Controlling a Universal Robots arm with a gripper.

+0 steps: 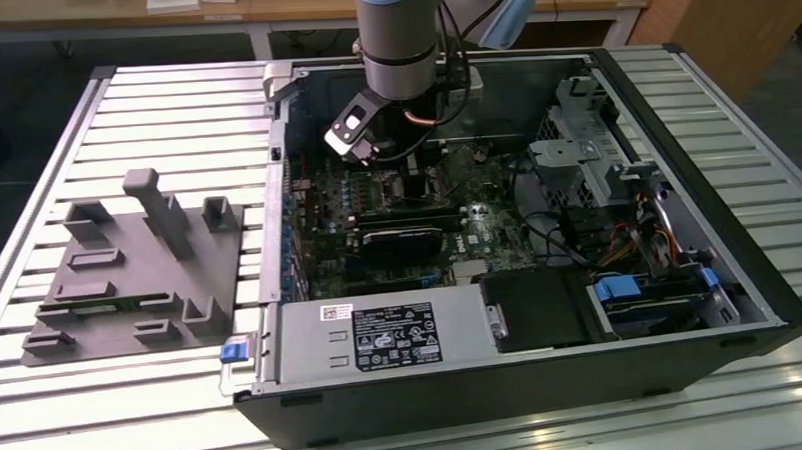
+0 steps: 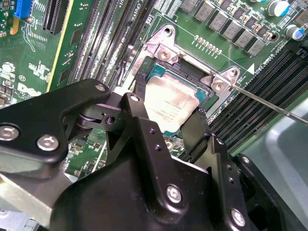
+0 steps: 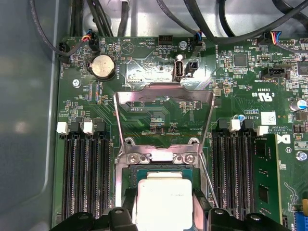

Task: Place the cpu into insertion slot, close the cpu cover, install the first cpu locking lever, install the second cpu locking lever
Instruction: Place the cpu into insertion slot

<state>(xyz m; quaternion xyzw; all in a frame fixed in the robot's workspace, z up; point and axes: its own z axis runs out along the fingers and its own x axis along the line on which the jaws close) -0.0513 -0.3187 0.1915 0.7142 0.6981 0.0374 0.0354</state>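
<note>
Gripper (image 2: 168,108) clamped on the cpu (image 3: 163,202) at the slot (image 2: 161,73).

On the exterior view's left a grey fixture (image 1: 135,264) lies on the slatted table (image 1: 170,103). To its right stands the open case (image 1: 514,391), and the arm (image 1: 397,35) reaches down inside it. In both wrist views the black fingers (image 2: 139,103) press two opposite edges of the cpu, which sits squarely over the slot; I cannot tell whether it is fully seated. The cover (image 3: 163,94) stands swung open, clear of the slot. A thin wire lever (image 2: 269,103) angles out across the memory slots (image 2: 260,122).
</note>
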